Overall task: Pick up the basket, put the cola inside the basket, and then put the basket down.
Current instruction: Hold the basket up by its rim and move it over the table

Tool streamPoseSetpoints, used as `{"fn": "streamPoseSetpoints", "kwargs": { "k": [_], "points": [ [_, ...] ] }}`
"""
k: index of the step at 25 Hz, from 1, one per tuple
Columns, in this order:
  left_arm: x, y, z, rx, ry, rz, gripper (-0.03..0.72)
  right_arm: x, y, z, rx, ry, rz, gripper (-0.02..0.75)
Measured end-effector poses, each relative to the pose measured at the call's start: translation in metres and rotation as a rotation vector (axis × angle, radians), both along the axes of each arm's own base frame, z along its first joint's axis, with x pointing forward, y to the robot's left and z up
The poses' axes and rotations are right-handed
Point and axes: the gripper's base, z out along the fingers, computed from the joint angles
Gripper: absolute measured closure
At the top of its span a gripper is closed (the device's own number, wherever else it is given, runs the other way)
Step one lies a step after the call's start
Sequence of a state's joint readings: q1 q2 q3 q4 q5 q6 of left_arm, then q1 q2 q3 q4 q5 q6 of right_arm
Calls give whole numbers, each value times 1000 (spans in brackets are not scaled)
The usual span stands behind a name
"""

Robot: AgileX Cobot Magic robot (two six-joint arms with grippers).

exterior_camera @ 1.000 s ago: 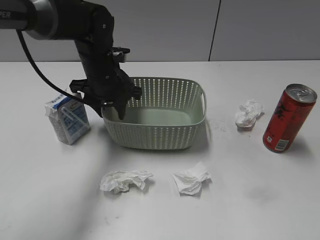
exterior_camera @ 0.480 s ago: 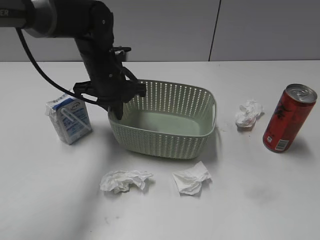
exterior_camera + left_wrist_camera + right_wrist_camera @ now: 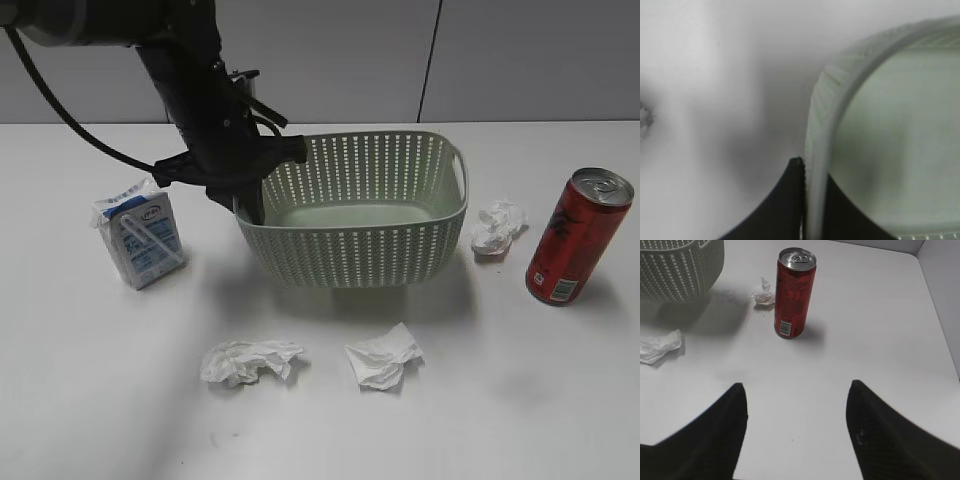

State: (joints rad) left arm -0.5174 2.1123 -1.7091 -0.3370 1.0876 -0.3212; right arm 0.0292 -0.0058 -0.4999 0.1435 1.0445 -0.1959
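Observation:
The pale green slotted basket [image 3: 360, 235] hangs above the white table, held by its left rim. My left gripper [image 3: 250, 200] is shut on that rim; in the left wrist view its black fingers [image 3: 812, 192] pinch the basket wall [image 3: 815, 140]. The red cola can [image 3: 578, 237] stands upright at the right of the table, apart from the basket. In the right wrist view the cola [image 3: 794, 292] stands ahead of my right gripper [image 3: 796, 412], which is open and empty above the table. A corner of the basket [image 3: 680, 265] shows at the top left there.
A blue-and-white milk carton [image 3: 138, 238] stands left of the basket. Crumpled tissues [image 3: 497, 226] lie in front of the basket [image 3: 250, 360], [image 3: 383, 357] and between basket and cola. The grey wall is behind the table.
My left gripper has lifted the basket off the table and carried it up and to the right. The cola, carton and tissues have not moved.

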Motion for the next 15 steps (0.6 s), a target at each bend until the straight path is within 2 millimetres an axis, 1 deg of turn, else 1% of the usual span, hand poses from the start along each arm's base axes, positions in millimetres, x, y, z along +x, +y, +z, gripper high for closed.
{"fn": "streamPoseSetpoints", "kwargs": {
  "k": [2,6,10,12,15],
  "points": [
    [-5,-2,8,16,-16,-15,688,0,0,0,0,0,0,263],
    [-17,-9,21,60,-18,10,688,0,0,0,0,0,0,265],
    [-34,-24,30,65,-19,-20,688,0,0,0,0,0,0,265],
    [-44,-32,34,75,-17,-33,688,1,0,1,0,2,0,265],
    [-56,-41,34,137,-7,-8,688,6,0,9,13,18,-8,264]
  ]
}}
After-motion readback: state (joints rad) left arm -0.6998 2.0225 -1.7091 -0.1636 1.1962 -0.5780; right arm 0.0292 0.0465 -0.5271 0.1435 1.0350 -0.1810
